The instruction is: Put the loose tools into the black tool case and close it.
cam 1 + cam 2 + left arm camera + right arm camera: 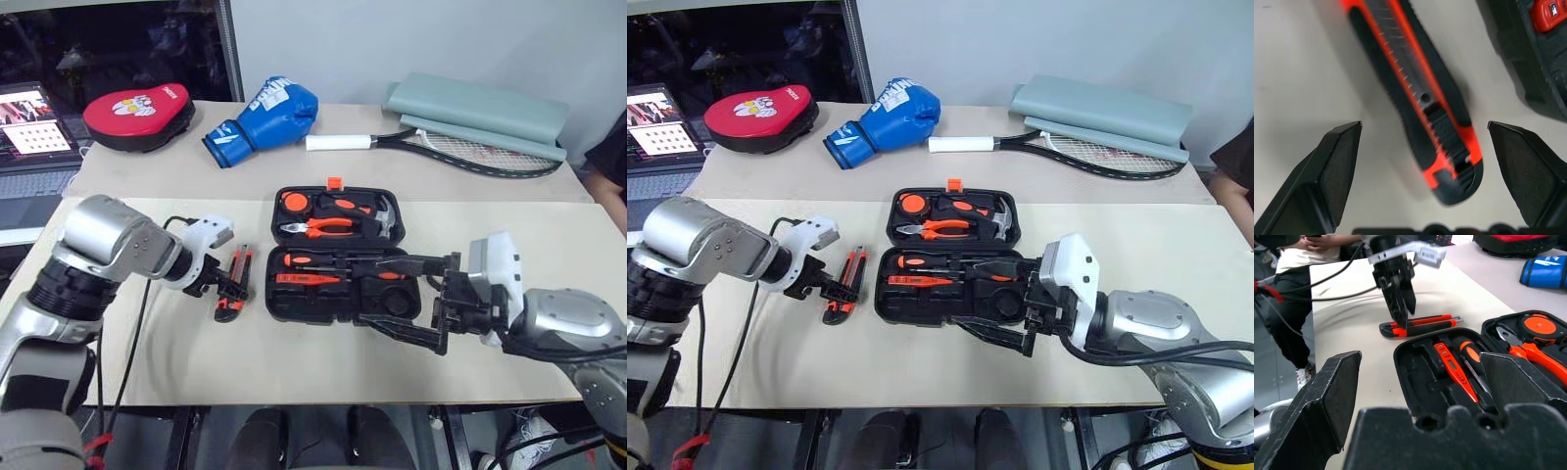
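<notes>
Mostly done, judging by the black tool case (338, 257): lying open mid-tabletop (549, 245), with screwdrivers (338, 261), red tester (307, 279), pliers and hammer seated in its slots. Left out: the orange-black utility knife (233, 284), flat on the tabletop just beside the case at its 9 o'clock. Left end effector (1422, 171) spread wide, straddling the knife's butt, not yet gripping. Right end effector (416, 299) likewise wide and empty, hovering over the case's 4 o'clock corner. Remaining: stow the knife, shut the lid. Tape roll easy to make out.
</notes>
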Robot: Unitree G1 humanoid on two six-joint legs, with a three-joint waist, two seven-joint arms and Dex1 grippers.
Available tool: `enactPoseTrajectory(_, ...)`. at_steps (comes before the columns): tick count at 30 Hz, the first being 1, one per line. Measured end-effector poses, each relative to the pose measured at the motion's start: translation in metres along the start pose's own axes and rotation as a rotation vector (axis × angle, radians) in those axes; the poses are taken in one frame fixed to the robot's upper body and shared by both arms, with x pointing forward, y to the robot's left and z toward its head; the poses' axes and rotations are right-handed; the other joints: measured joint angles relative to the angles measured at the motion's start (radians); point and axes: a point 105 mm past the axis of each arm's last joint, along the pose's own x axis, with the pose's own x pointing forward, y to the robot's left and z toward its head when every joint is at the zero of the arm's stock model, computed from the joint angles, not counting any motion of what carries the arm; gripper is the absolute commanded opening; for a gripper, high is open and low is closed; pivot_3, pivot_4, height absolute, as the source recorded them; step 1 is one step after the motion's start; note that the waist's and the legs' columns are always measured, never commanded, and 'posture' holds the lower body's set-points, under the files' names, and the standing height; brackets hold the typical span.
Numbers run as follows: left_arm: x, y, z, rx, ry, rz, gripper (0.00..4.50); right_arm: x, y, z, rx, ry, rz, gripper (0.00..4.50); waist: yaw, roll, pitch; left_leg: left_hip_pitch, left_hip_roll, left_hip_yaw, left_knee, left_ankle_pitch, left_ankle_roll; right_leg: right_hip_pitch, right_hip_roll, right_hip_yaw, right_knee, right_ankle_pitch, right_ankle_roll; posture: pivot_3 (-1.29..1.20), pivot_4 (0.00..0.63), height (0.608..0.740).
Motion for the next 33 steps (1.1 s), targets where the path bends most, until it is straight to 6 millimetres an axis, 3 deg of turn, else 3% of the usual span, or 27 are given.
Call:
enactPoseTrajectory(6, 0.007, -0.003, 0.003, 0.007, 0.007, 0.026, 4.43, 0.002, 0.001, -0.001, 0.007, -0.007, -0.025, 4.50, 0.004, 0.001, 0.000, 0.004, -0.001, 0.000, 0.000, 0.001, -0.001, 0.003, -0.001, 0.000, 0.001, 0.000, 0.000, 0.00, 0.150, 0.737)
enactPoseTrajectory(10, 0.012, -0.002, 0.003, 0.023, 0.014, 0.062, 3.42, 0.002, 0.003, -0.001, 0.005, -0.008, -0.029, 4.50, 0.009, 0.002, -0.001, 0.008, -0.001, 0.000, 0.000, 0.001, -0.001, 0.008, 0.000, 0.000, 0.001, 0.000, 0.000, 0.00, 0.150, 0.737)
enactPoseTrajectory(13, 0.013, -0.003, 0.003, 0.031, 0.017, 0.065, 2.20, 0.001, 0.005, -0.003, 0.014, -0.004, -0.036, 4.50, 0.010, 0.002, -0.001, 0.009, -0.001, 0.000, 0.000, 0.001, -0.001, 0.009, -0.001, 0.000, 0.001, 0.000, 0.000, 0.00, 0.150, 0.737)
enactPoseTrajectory(15, 0.015, -0.004, 0.003, 0.035, 0.020, 0.061, 1.69, 0.001, 0.006, -0.003, 0.015, -0.002, -0.038, 4.50, 0.010, 0.002, -0.001, 0.009, -0.001, 0.000, 0.000, 0.001, -0.001, 0.009, -0.001, 0.000, 0.000, 0.000, 0.000, 0.00, 0.150, 0.737)
enactPoseTrajectory(24, 0.017, 0.001, 0.004, 0.071, 0.008, 0.059, 1.68, -0.001, 0.007, -0.005, 0.013, 0.009, -0.038, 4.50, 0.012, 0.003, -0.002, 0.017, -0.001, 0.000, -0.002, 0.001, -0.001, 0.017, -0.001, 0.000, -0.002, 0.000, 0.000, 0.00, 0.150, 0.737)
enactPoseTrajectory(28, 0.022, 0.013, 0.012, 0.211, -0.066, 0.013, 1.67, -0.004, 0.006, -0.004, 0.001, 0.026, -0.034, 4.50, 0.016, 0.004, -0.003, 0.019, 0.000, 0.000, -0.003, 0.002, -0.003, 0.019, 0.000, -0.001, -0.002, -0.002, -0.003, 0.00, 0.150, 0.737)
enactPoseTrajectory(31, 0.017, 0.034, 0.033, 0.448, -0.135, 0.035, 1.67, -0.009, 0.007, -0.006, 0.005, 0.046, -0.026, 4.50, 0.018, 0.001, -0.001, 0.015, 0.003, 0.000, -0.002, 0.006, -0.004, 0.016, 0.002, -0.003, -0.004, -0.003, -0.009, 0.00, 0.150, 0.737)
enactPoseTrajectory(33, 0.009, 0.035, 0.050, 0.572, -0.146, -0.009, 1.67, -0.011, 0.008, -0.007, 0.007, 0.059, -0.014, 4.50, 0.020, -0.001, 0.000, 0.011, 0.003, 0.000, -0.001, 0.006, -0.003, 0.015, 0.002, -0.003, -0.004, -0.002, -0.011, 0.00, 0.150, 0.737)
